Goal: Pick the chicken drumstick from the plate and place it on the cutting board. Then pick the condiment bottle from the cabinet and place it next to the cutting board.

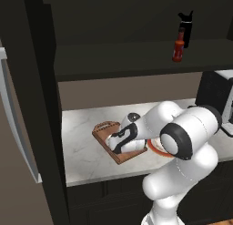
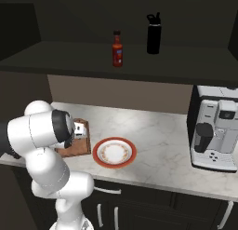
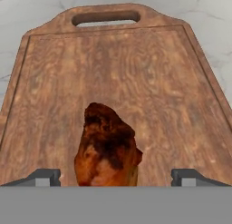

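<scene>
The orange-brown chicken drumstick (image 3: 106, 150) lies on the brown wooden cutting board (image 3: 136, 73), between the two fingertips of my gripper (image 3: 115, 177). The jaws stand wide apart on either side of the meat and do not touch it, so the gripper is open. From the base, my hand hovers low over the cutting board (image 1: 105, 130), which lies left of the red-rimmed plate (image 2: 115, 152). Nothing lies on the plate. The red condiment bottle (image 2: 117, 49) stands upright on the dark cabinet's shelf (image 2: 69, 61), above the counter.
A taller black bottle (image 2: 154, 33) stands on the shelf right of the red one. A black-and-white coffee machine (image 2: 214, 131) occupies the counter's right end. My arm's elbow hides part of the plate (image 1: 157, 149) in the left base view.
</scene>
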{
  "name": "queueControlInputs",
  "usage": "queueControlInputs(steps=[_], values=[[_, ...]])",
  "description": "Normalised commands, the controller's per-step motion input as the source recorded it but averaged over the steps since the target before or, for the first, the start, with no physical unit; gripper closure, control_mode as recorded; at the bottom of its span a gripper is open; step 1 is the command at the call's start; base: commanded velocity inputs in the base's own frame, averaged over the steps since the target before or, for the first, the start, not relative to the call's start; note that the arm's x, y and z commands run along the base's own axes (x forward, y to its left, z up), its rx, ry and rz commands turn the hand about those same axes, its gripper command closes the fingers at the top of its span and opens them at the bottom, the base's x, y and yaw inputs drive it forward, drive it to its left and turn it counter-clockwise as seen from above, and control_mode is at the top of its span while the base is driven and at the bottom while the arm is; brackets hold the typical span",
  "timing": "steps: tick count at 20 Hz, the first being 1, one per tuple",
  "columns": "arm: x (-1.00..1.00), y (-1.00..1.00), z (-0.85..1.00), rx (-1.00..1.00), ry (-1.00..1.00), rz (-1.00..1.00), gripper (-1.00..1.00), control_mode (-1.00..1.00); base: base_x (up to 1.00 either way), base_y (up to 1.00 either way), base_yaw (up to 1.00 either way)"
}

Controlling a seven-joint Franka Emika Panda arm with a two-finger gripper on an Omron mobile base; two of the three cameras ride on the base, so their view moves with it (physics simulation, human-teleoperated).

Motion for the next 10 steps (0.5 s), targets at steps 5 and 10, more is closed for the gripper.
queueControlInputs(steps=[5,10], values=[[0.0,0.0,0.0,0.0,0.0,0.0,-1.0,-1.0,0.0,0.0,0.0],[0.0,-0.01,0.1,0.01,0.0,0.0,-1.0,-1.0,0.0,0.0,0.0]])
